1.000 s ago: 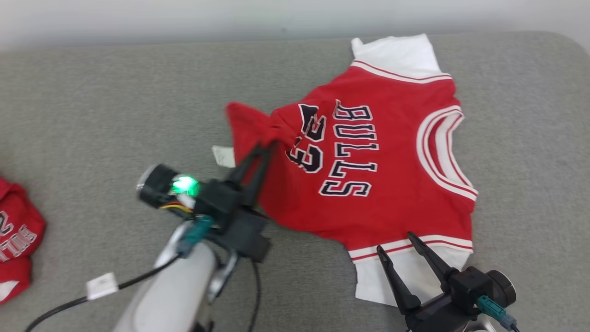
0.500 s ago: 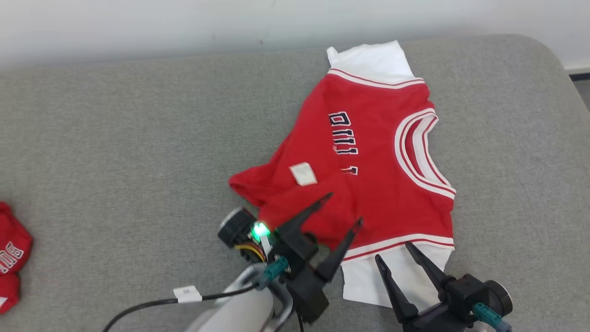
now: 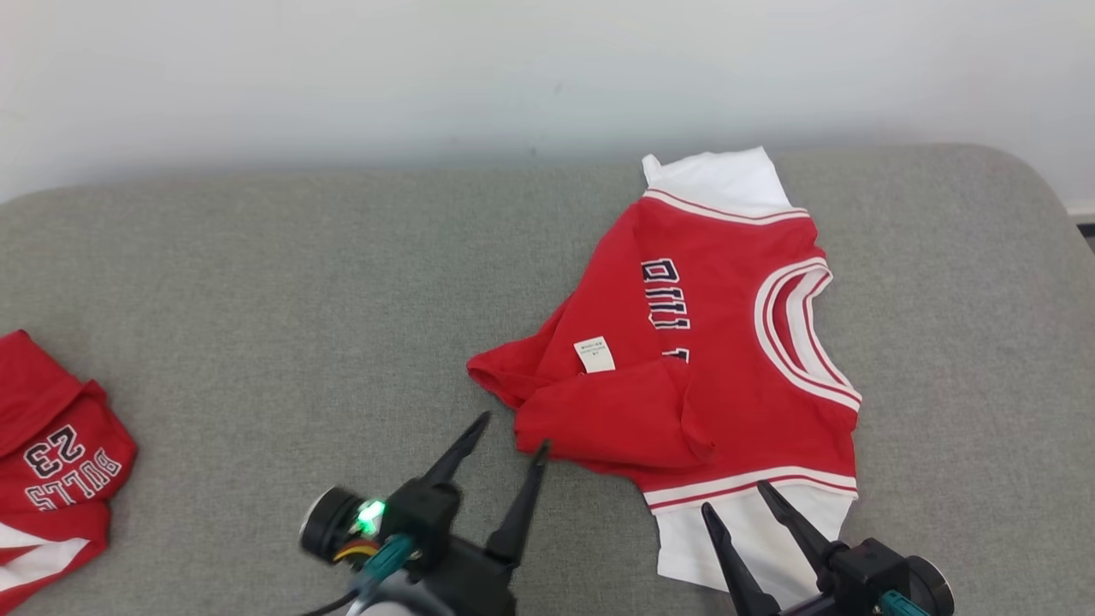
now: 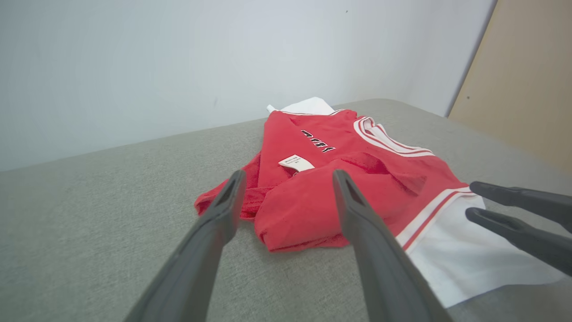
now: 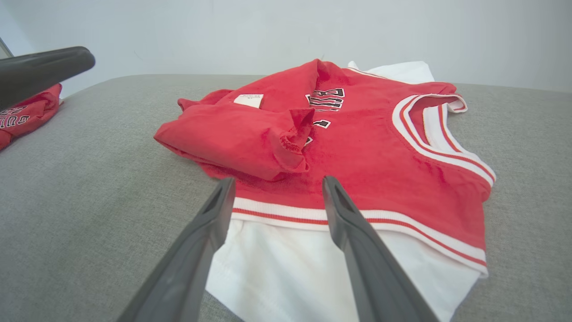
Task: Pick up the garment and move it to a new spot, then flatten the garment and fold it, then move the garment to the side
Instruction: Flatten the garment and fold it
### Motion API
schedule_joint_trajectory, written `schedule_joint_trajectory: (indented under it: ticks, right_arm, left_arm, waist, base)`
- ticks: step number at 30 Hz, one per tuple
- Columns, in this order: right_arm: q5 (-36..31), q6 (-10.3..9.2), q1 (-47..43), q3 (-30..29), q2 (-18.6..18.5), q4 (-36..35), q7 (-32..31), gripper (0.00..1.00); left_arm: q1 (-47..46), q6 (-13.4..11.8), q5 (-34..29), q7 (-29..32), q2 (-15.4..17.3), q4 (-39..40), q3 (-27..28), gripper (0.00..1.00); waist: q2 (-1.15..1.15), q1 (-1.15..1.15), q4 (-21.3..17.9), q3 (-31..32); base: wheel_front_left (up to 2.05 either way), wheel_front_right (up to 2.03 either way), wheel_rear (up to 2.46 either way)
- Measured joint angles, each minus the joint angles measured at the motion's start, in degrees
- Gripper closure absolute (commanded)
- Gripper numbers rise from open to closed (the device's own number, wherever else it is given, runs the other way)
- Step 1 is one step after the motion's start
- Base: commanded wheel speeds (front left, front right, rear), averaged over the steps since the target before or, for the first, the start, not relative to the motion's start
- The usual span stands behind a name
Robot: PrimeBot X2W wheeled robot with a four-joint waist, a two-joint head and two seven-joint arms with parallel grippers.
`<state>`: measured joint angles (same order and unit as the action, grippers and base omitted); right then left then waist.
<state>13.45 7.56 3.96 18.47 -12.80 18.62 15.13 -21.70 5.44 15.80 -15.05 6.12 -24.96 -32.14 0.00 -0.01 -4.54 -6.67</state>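
Your grey table carries the garment right of centre, its hem flopped over the chest. One rough fold seems made, so tidier folding and the side move remain. The left gripper and right gripper wait at its near edge, fingers spread, holding nothing.

The left gripper has released the garment and opened; its hem now lies folded over just ahead.
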Motion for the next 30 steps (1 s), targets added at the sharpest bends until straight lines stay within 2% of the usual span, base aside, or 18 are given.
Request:
schedule_joint_trajectory:
  ticks: [8, 12, 15, 18, 21, 24, 30]
  right_arm:
    - [-0.40, 0.00, -1.64, -0.97, 0.59, -0.51, 0.00, 0.00]
    - [-0.45, 0.00, -1.38, -0.78, 0.56, -0.77, 0.00, 0.00]
    - [-0.48, 0.00, -0.03, -0.51, 0.43, -0.99, -0.01, 0.00]
    - [-0.48, 0.00, 0.79, -0.46, 0.38, -1.10, 0.00, 0.00]
    - [-0.51, 0.00, 1.28, -0.42, 0.40, -1.35, 0.00, 0.00]
    - [-0.55, 0.00, 2.03, -0.42, 0.47, -1.78, 0.00, 0.00]
    - [-0.84, 0.00, 3.21, -0.46, 0.83, -2.25, 0.00, 0.00]
  left_arm:
    - [8.32, -0.08, -1.34, 0.00, 0.24, 2.04, 7.35, 0.00]
    - [7.32, 0.71, -2.36, 0.00, -0.05, 1.21, 8.13, 0.00]
    - [1.86, 1.64, -3.03, 0.00, -0.31, -0.97, 6.84, 0.00]
    - [-3.30, 1.72, -3.01, 0.00, -0.42, -3.71, 4.35, 0.00]
    - [-9.09, 2.07, -1.12, 0.00, -0.88, -7.26, -1.31, 0.00]
    - [-15.11, 2.09, 2.72, 0.62, -1.21, -11.02, -6.91, 0.00]
    - [-25.17, 2.09, 10.76, 6.72, -1.07, -17.56, -17.26, 0.00]
  waist:
    - [0.00, 0.00, 1.17, 2.21]
    - [0.00, 0.00, 1.07, 1.13]
    - [0.00, 0.01, 0.48, -0.41]
    - [0.01, 0.01, -0.27, -1.62]
    - [0.01, 0.02, -1.19, -2.88]
    - [0.01, 0.02, -2.13, -4.23]
    - [0.01, 0.02, -3.98, -6.78]
  base:
    - [0.00, 0.00, 0.00]
    - [0.00, 0.00, 0.00]
    - [0.00, 0.00, 0.00]
    - [0.00, 0.00, 0.00]
    - [0.00, 0.00, 0.00]
    - [0.00, 0.00, 0.00]
    - [0.00, 0.00, 0.00]
